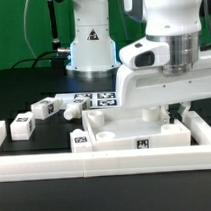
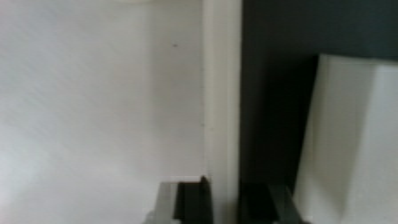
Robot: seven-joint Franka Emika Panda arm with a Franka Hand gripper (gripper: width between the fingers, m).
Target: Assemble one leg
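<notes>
The large white tray-like tabletop (image 1: 123, 131) lies at the front, in the exterior view's right half. My gripper (image 1: 174, 112) reaches down at its right side. In the wrist view my gripper (image 2: 224, 185) straddles the tabletop's thin upright rim (image 2: 221, 90). One dark finger (image 2: 191, 202) stands on each side of the rim, and the rim fills the gap between them. Several small white legs with marker tags lie on the black table at the exterior view's left. No leg shows in the wrist view.
A low white border wall (image 1: 57, 168) runs along the front and up the right side (image 1: 202, 130); a white block beside the rim in the wrist view (image 2: 356, 130) seems part of it. The marker board (image 1: 94, 97) lies behind the tabletop, before the robot's base (image 1: 90, 44).
</notes>
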